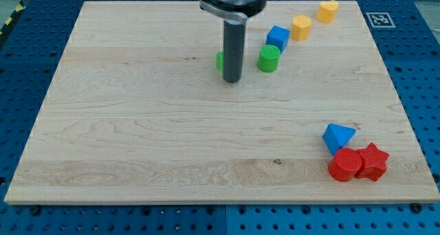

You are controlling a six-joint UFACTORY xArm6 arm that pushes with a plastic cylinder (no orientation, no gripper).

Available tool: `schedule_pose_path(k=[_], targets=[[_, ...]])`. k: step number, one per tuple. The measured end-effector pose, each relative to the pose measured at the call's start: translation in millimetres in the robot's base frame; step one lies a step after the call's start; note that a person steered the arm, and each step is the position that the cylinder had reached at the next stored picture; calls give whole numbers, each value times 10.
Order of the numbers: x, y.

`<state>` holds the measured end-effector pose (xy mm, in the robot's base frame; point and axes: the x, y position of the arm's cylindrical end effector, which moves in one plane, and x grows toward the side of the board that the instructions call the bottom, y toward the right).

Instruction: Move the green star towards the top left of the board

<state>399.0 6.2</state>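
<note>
**Inspector:** Green star (219,60) first. Where does it sit?

**Recorder:** Mostly hidden behind the dark rod. Only a sliver of green shows at the rod's left edge, so its shape cannot be made out at this moment. Taking the green cylinder (269,58) as landmark, the star lies to that cylinder's left, near it but apart, with the rod standing between the two.

**Inspector:** And the tool?

**Recorder:** My tip (232,80) rests on the wooden board (137,139), left of the green cylinder and slightly toward the view's bottom from it. It is a plain rod with nothing to open or close, and it holds nothing. It sits at the star's right-hand, lower side; whether it touches the star I cannot tell, since the rod covers the meeting point.

**Inspector:** Other blocks?

**Recorder:** A blue cube (278,37) lies just up and right of the green cylinder, nearly touching it. Further up and right along the same diagonal are an orange hexagonal block (300,27) and then a yellow-orange block (328,10), which looks heart-shaped, near the board's top edge. Well apart from the green cylinder, toward the view's bottom right, a blue triangular block (337,137) sits just above a red cylinder (344,165), and a red star (373,161) presses against that red cylinder's right side.
</note>
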Motion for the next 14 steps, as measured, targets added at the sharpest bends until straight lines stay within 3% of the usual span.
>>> schedule_pose_path(k=[1, 4, 5, 7, 11, 14], targets=[[-253, -178], [-319, 307], [-523, 307], [-882, -54], [-607, -723], [-804, -1209]])
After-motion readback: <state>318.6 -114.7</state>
